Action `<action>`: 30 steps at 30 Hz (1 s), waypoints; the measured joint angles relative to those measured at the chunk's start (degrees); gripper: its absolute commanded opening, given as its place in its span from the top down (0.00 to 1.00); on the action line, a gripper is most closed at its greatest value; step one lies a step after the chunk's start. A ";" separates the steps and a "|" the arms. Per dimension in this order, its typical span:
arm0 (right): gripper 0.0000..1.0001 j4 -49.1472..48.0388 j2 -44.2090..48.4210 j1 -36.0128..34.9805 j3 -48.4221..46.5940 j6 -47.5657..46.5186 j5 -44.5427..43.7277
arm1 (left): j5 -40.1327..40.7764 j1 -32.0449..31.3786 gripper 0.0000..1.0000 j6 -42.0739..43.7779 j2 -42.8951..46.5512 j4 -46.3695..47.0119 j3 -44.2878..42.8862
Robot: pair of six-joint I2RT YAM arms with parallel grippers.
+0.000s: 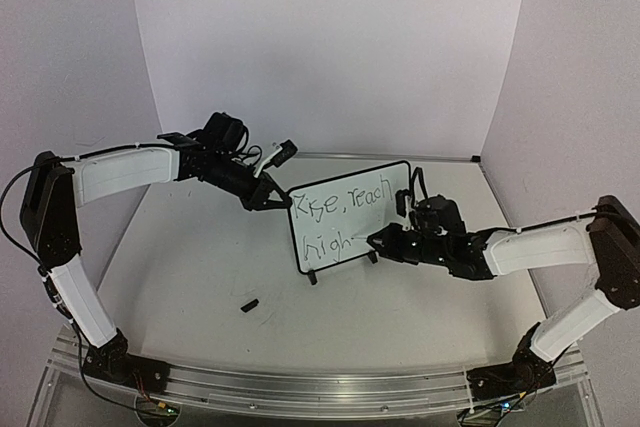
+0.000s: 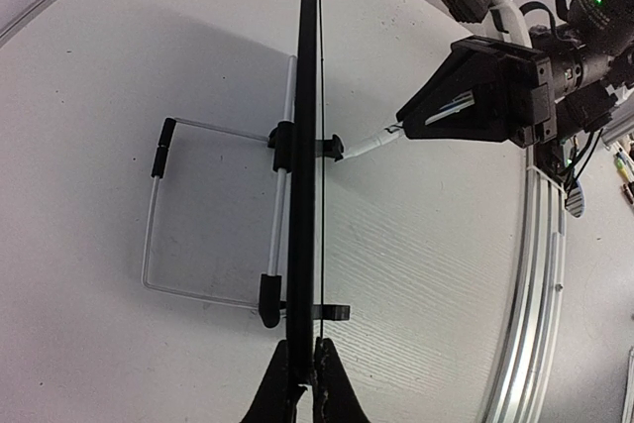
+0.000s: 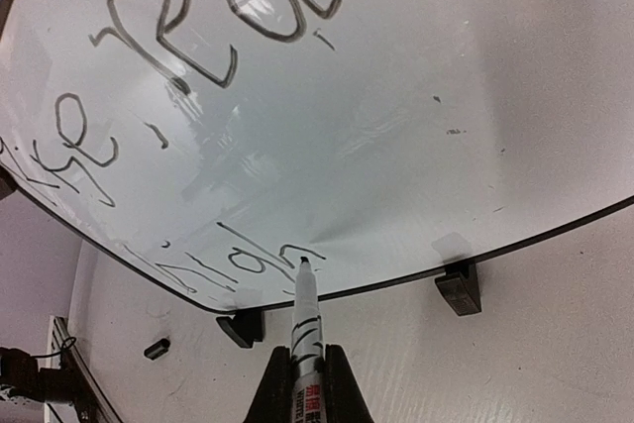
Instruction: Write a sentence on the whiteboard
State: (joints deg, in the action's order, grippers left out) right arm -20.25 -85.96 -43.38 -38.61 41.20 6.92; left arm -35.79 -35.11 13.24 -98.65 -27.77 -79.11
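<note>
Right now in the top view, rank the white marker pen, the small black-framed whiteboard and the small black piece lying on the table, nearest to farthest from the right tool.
1. white marker pen: gripped in the right tool.
2. black-framed whiteboard: just left of the tool, pen tip touching its face.
3. small black piece: on the table, farther left, in front of the board.

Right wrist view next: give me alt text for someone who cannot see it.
The right gripper holds a marker with its tip against the whiteboard, at the end of the lower handwritten line, "high". The upper line of the sentence runs off the frame's top edge. Two black feet prop the board on the pale table.
</note>
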 measured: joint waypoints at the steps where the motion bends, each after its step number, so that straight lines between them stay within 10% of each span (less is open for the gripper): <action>1: 1.00 -0.27 0.18 0.00 -0.01 -0.13 0.00 | 0.00 -0.01 1.00 0.01 0.00 0.00 0.00; 30: 1.00 0.46 -0.90 0.86 -0.85 0.98 -3.94 | 0.03 -0.22 1.00 0.06 0.00 0.28 0.00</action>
State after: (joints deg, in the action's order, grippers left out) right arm -19.79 -86.86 -42.51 -39.46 42.18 2.97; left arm -35.76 -35.33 13.30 -98.65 -27.49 -79.11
